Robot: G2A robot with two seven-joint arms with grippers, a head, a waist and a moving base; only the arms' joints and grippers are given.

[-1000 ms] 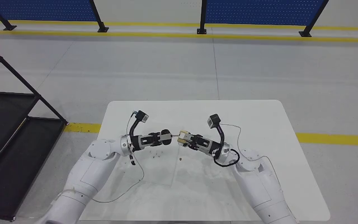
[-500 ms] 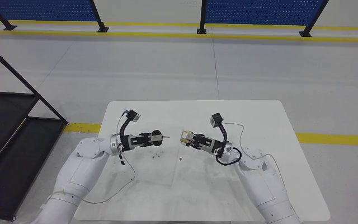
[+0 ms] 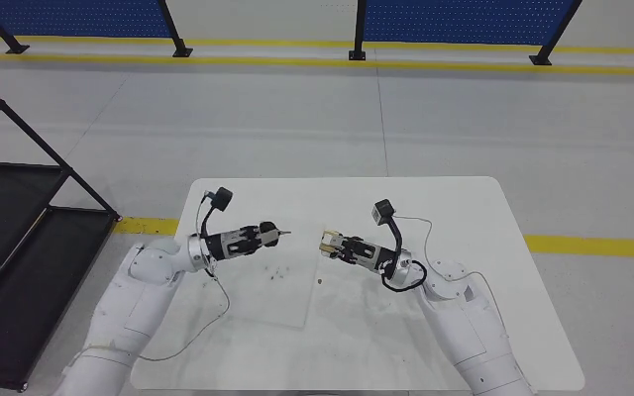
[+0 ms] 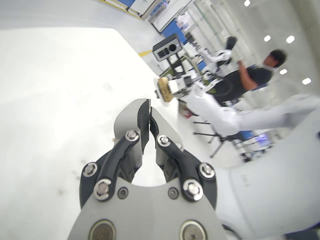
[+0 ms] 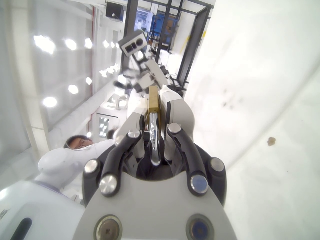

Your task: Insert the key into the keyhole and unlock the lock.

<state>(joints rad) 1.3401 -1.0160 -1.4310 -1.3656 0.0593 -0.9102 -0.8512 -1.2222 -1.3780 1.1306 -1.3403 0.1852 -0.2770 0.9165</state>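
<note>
1. Top view is showing the left jaws closed tight on the key (image 3: 284,234), its blade pointing toward the lock (image 3: 324,242).
2. Right jaws are clamping the lock above the counter (image 3: 446,208), near the key tip, not touching.

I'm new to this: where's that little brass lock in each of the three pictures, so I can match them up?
Top view: lock mid-table, in the right hand, facing the key in the left hand.
Left wrist view: lock farther off, beyond the left hand.
Right wrist view: lock close, clamped between the right hand's fingers.
Shared landmark: the white table.
</note>
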